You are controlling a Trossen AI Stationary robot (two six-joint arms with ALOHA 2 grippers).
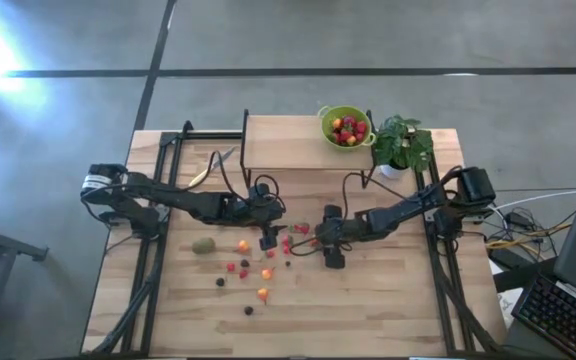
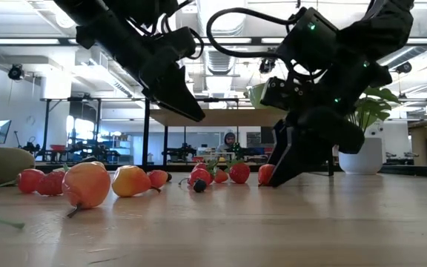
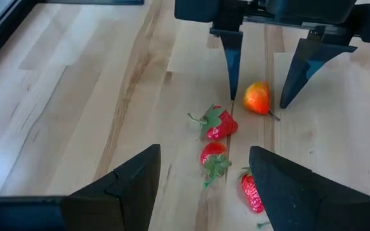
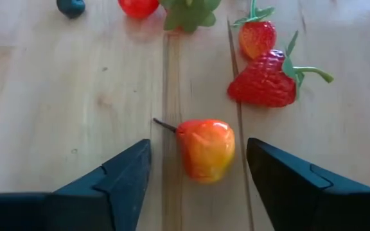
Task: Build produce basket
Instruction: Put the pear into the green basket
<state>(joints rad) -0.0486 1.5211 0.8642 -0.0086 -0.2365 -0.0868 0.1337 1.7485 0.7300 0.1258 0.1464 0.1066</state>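
Observation:
The lime-green produce basket stands on a raised wooden shelf at the far side and holds several red and yellow fruits. Loose produce lies on the table. My right gripper is open and low over the table. Its fingers stand on either side of a small orange-red fruit without touching it; the left wrist view shows the same fruit. My left gripper is open and hangs above the table just left of it, over three strawberries. A brownish-green kiwi lies farther left.
A potted plant stands right of the basket. A yellow-handled knife lies at the far left. More small fruits and dark berries are scattered toward the near edge. Two strawberries lie just beyond the orange-red fruit.

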